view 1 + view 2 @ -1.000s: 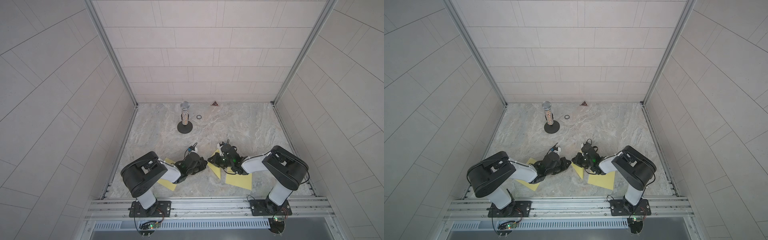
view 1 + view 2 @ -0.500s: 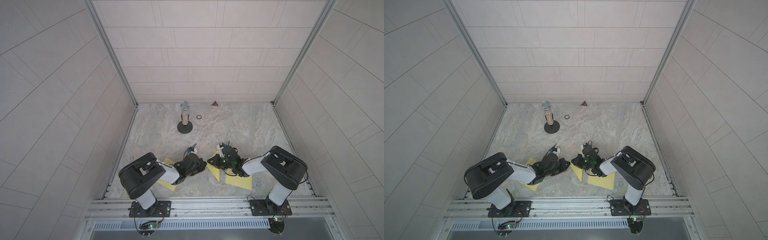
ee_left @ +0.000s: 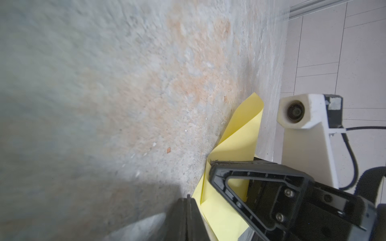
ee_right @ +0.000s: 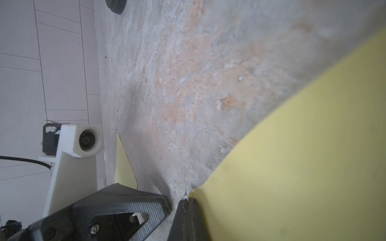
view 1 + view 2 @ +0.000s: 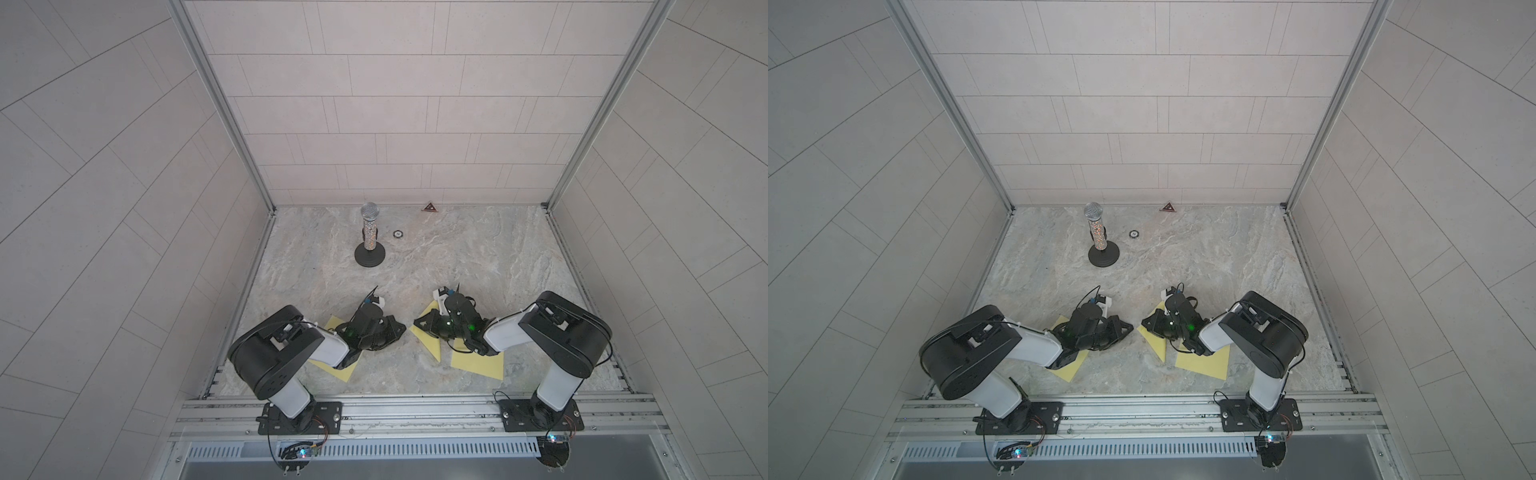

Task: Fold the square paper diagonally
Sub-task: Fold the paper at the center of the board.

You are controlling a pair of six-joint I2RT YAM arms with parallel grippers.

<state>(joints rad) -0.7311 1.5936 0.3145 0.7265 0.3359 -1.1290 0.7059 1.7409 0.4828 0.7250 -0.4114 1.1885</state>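
Note:
Three yellow paper sheets lie near the table's front. The square paper (image 5: 478,365) (image 5: 1204,363) under my right arm has one flap raised and curled, as the left wrist view shows on the paper (image 3: 240,133). My right gripper (image 5: 417,325) (image 4: 185,201) is shut, and the paper (image 4: 302,156) runs out from its tip. Another yellow sheet (image 5: 338,372) (image 4: 123,164) lies flat under my left arm. My left gripper (image 5: 401,329) (image 3: 189,203) is shut and holds nothing. Its tip is low on the table, almost touching the right gripper's tip.
A microphone on a round black stand (image 5: 369,232) stands at the back left. A small ring (image 5: 398,234) and a triangular marker (image 5: 429,207) lie near the back wall. Tiled walls close three sides, and a metal rail (image 5: 415,409) runs along the front.
The left arm's elbow has swung slightly to the left. Both gripper tips have barely shifted and stay shut, nearly tip to tip.

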